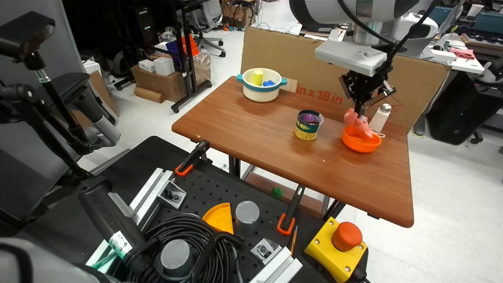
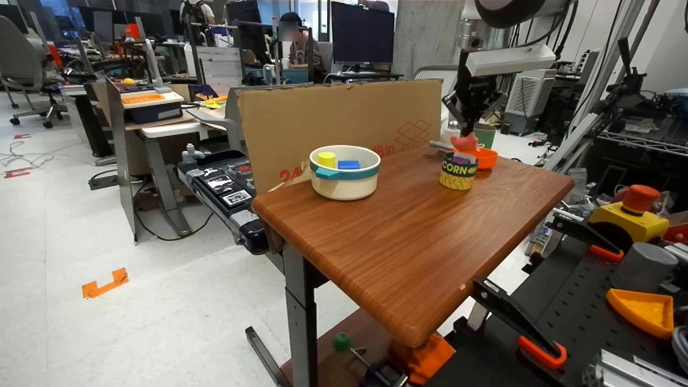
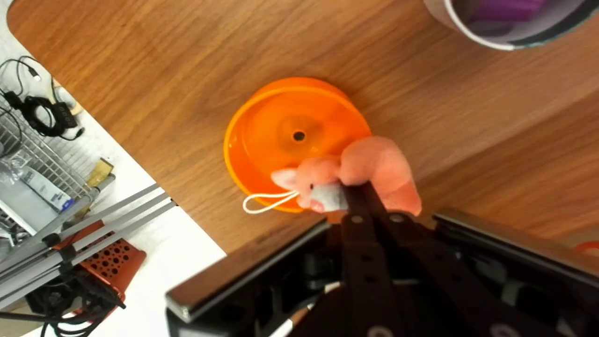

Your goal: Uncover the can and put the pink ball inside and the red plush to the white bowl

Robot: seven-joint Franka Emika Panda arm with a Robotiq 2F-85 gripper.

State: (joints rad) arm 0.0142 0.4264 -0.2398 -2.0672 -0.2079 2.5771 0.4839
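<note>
My gripper [image 3: 358, 196] is shut on the red plush [image 3: 381, 164], a salmon-red soft toy with a grey snout and white loop. The plush shows in both exterior views [image 1: 359, 125] [image 2: 465, 143], at the orange bowl's rim; I cannot tell if it touches the bowl. The yellow can [image 1: 305, 133] with its dark band stands upright and open beside the orange bowl, a purple thing inside; it also shows in the wrist view [image 3: 442, 11]. The white bowl [image 1: 261, 95] with teal rim stands at the table's far end, holding a yellow cylinder and a blue block. The pink ball is the purple thing in the can.
The orange bowl [image 3: 281, 105] sits under the plush. A slim white bottle [image 1: 380, 118] stands close behind it. A cardboard panel [image 1: 283, 51] stands upright along the table's back edge. Clamps [image 1: 290, 208] grip the opposite side, by a black cart.
</note>
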